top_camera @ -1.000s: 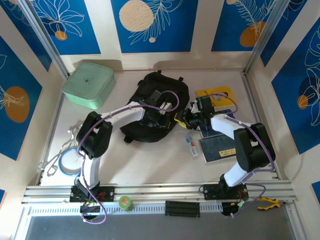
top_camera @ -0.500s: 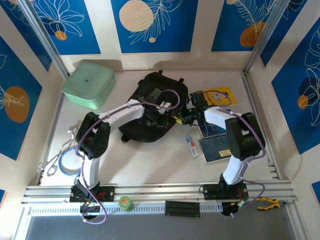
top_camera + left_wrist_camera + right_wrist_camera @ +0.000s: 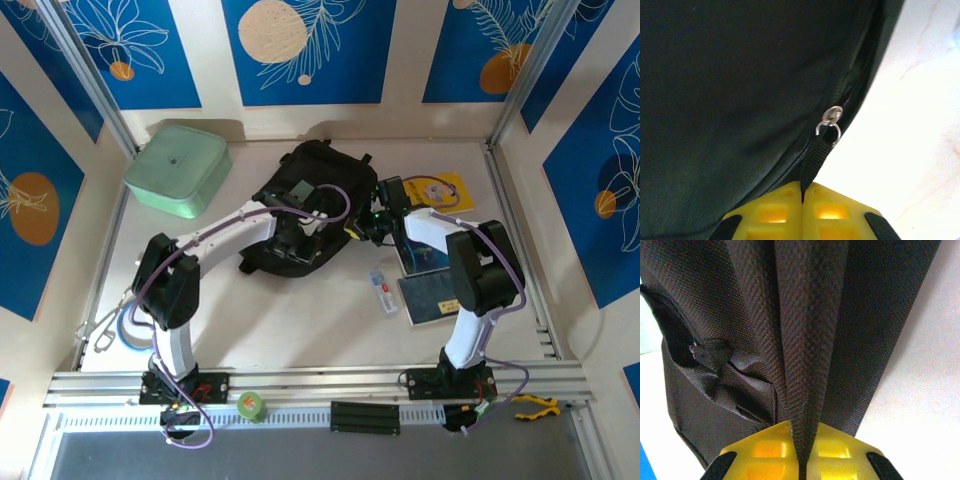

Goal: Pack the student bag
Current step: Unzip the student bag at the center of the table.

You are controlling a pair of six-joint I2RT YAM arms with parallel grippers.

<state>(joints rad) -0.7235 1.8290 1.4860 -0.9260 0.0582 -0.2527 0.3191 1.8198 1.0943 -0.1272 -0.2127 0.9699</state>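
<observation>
The student bag (image 3: 318, 190), a black fabric backpack, lies in the middle of the table toward the back. My left gripper (image 3: 298, 238) sits at the bag's near edge. In the left wrist view its yellow fingers (image 3: 775, 210) are shut on a black webbing zipper pull (image 3: 819, 152) that hangs from a small metal ring (image 3: 830, 125). My right gripper (image 3: 364, 228) is at the bag's right side. In the right wrist view its fingers (image 3: 757, 455) are shut on an upright fold of the bag's woven fabric (image 3: 807, 350).
A mint-green lidded box (image 3: 178, 168) stands at the back left. A yellow book (image 3: 443, 190), a dark slate (image 3: 432, 297) and a small white packet (image 3: 383, 291) lie right of the bag. A blue tape roll (image 3: 133, 327) lies at the left, a green roll (image 3: 251, 405) on the front rail.
My right gripper moved left to the bag and closed on its fabric. The left arm drew back a little to the left, and the bag shifted slightly toward the back.
</observation>
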